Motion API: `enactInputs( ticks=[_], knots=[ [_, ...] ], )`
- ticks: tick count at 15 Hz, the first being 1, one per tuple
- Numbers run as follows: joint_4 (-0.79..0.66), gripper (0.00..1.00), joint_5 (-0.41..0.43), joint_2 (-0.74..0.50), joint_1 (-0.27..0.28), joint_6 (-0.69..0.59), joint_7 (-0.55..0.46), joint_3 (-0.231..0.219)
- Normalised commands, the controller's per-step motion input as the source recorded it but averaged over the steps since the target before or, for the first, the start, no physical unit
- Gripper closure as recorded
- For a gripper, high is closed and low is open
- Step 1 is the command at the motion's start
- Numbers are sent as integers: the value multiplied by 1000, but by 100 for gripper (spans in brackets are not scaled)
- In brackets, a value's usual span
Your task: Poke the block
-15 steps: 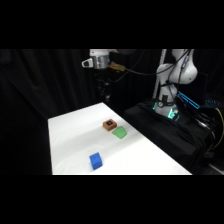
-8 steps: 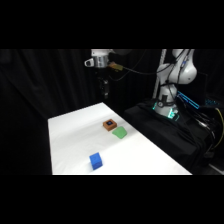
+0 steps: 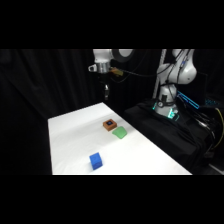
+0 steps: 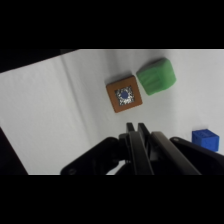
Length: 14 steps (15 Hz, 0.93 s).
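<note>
White table (image 3: pixel 70 135) holds the block (image 4: pixel 124 94), mark up, below a clenched pincer (image 4: pixel 134 128).

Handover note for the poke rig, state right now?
Pincer: shut, holding nothing, hanging high above the table's far end.
Block: brown-orange, dark mark on top, sitting flat near the table's far right side, untouched. The green block sits right beside it; whether they touch I cannot tell. The blue cube is apart, near the front edge.
Done: nothing yet, no contact.
Left: descend onto the block and poke it, probably keeping off the green block.
</note>
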Motion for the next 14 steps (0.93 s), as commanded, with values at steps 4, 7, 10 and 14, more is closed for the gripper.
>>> enactInputs(
  ticks=[4,7,10,14],
  knots=[
    [-139,97,117,108,-34,384,-167,-14],
    [-79,97,98,209,-47,399,-150,-10],
    [-6,97,98,265,-58,367,-129,-4],
    [101,96,95,351,-68,349,-88,4]
  ],
)
